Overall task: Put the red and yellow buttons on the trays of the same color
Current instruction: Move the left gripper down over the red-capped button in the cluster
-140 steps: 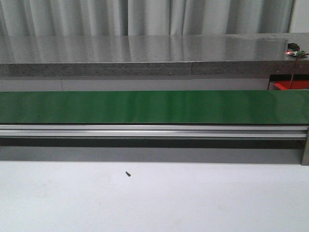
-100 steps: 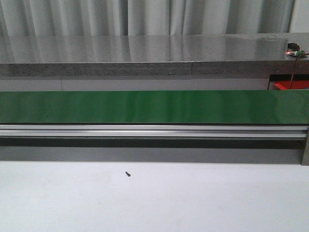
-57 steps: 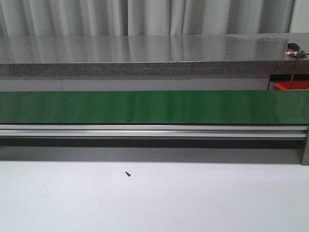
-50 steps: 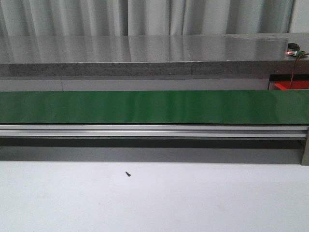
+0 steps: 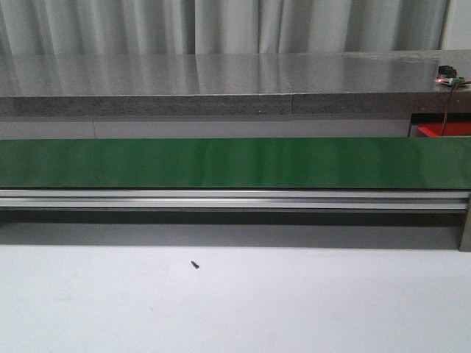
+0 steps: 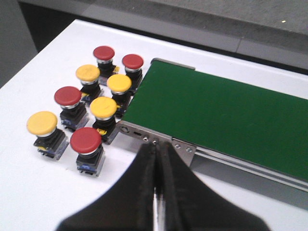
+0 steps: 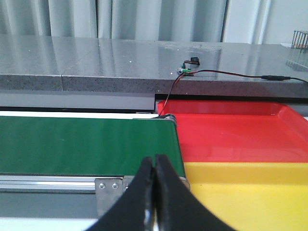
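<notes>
Several red and yellow buttons stand in a cluster on the white table in the left wrist view, by the end of the green conveyor belt (image 6: 226, 115). Nearest the fingers is a red button (image 6: 85, 140), with a yellow button (image 6: 103, 107) beside the belt's end. My left gripper (image 6: 156, 147) hangs shut and empty over the belt's corner bracket. In the right wrist view a red tray (image 7: 231, 130) and a yellow tray (image 7: 250, 197) lie past the belt's other end. My right gripper (image 7: 154, 161) is shut, holding nothing. The front view shows neither gripper.
The green belt (image 5: 235, 162) runs across the front view on an aluminium rail (image 5: 235, 198), with a grey counter (image 5: 221, 81) behind. A small black screw (image 5: 195, 264) lies on the white table. A wired sensor (image 7: 185, 67) sits on the counter above the red tray.
</notes>
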`<action>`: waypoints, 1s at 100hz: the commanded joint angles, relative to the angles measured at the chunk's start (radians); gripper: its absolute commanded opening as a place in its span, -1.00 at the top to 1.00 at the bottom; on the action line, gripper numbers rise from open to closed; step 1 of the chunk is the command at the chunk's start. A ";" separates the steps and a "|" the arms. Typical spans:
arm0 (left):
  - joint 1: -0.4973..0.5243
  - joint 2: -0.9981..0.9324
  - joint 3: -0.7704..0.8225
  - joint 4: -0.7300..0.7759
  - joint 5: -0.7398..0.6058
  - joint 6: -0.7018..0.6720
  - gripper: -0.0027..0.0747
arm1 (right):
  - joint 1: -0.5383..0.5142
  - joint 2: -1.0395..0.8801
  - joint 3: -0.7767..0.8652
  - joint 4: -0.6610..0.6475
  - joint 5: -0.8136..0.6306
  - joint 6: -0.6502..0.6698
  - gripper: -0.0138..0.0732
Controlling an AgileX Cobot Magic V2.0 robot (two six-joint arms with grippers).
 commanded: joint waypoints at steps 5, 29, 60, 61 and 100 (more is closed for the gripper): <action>0.044 0.116 -0.075 -0.007 -0.052 -0.013 0.97 | 0.003 -0.017 -0.019 -0.003 -0.076 0.001 0.96; 0.059 0.256 -0.143 -0.005 -0.051 -0.013 0.05 | 0.003 -0.017 -0.019 -0.003 -0.076 0.001 0.96; 0.059 0.298 -0.152 0.004 -0.109 -0.011 -0.81 | 0.003 -0.017 -0.019 -0.003 -0.076 0.001 0.96; 0.059 0.300 -0.152 0.004 -0.111 -0.011 -0.81 | 0.003 -0.017 -0.019 -0.003 -0.076 0.001 0.96; 0.196 0.405 -0.232 0.012 0.078 -0.064 -0.81 | 0.003 -0.017 -0.019 -0.003 -0.075 0.001 0.96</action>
